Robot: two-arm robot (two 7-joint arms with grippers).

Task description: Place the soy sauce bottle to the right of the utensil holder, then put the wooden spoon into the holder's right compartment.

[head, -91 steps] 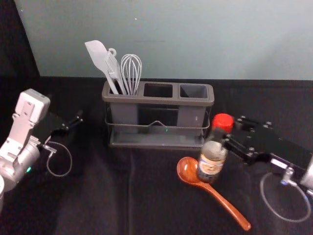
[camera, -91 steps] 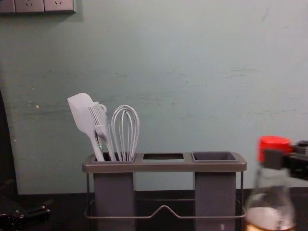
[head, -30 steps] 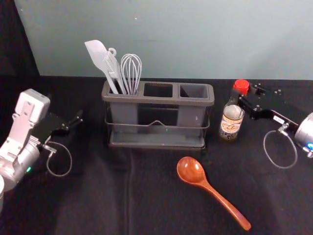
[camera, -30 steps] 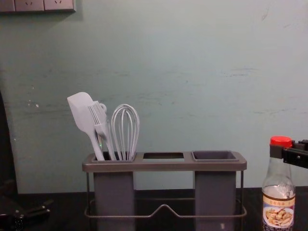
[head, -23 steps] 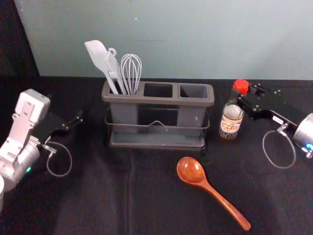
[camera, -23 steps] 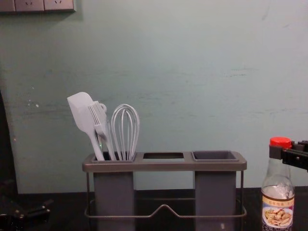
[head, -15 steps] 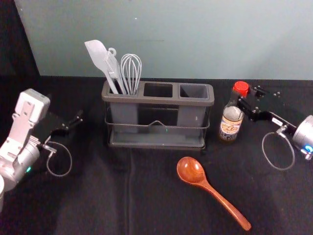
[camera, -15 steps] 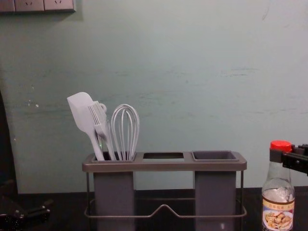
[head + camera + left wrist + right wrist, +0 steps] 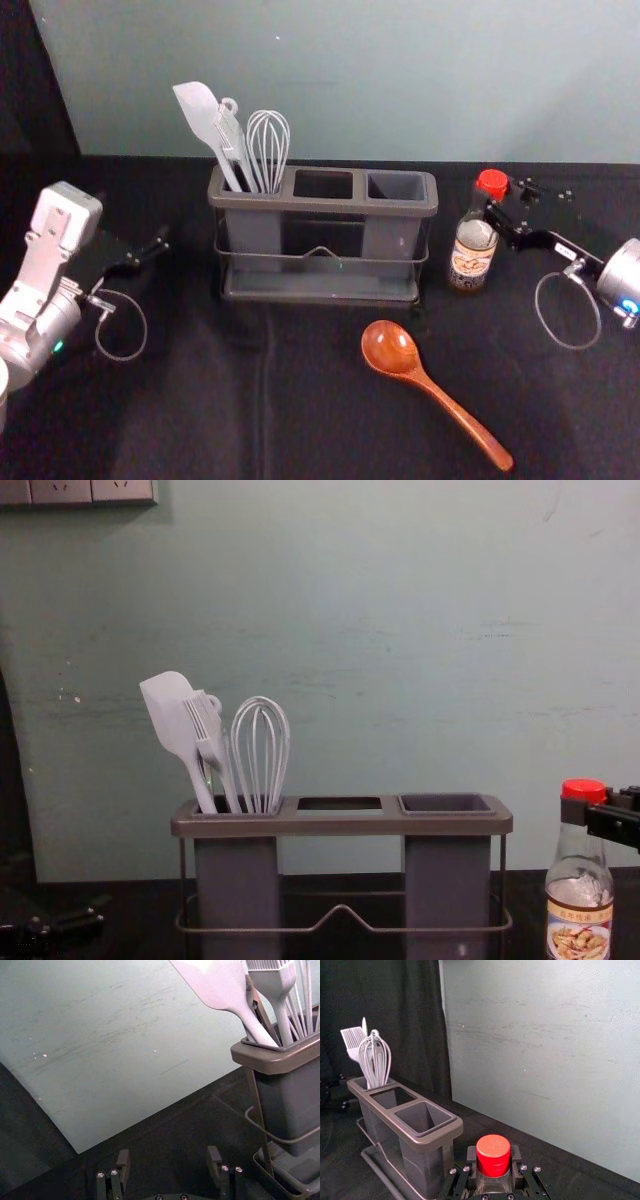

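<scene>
In the head view I have the soy sauce bottle (image 9: 472, 254) upright at the right of the utensil holder (image 9: 320, 204), just beside it with a gap between. My right tool (image 9: 491, 207) reaches in from the right and pinches its neck under the red cap (image 9: 492, 184). The wooden spoon (image 9: 425, 381) lies on the bench (image 9: 200, 400), near side of the holder, bowl far and left, handle slanting near and right. From the right tool it lies toward me and a little left, so that arm is the nearer for it. The dark base of the bottle is hard to make out against the black cloth. My left tool (image 9: 151, 252) idles left of the holder.

In the left wrist view, that tool's fingers (image 9: 123, 1161) stand spread, holding nothing.

In the right wrist view, the fingers (image 9: 515, 1159) close on the bottle from both sides, below the cap; its body is hidden beneath them.

In the chest view the bottle stands vertical, but its base is cut off, so I cannot tell whether it touches down. I'd judge the bottle's placing nearly done: check for contact, then release straight, since a sideways tug could tip it. The right compartment (image 9: 446, 804) awaits the spoon.
</scene>
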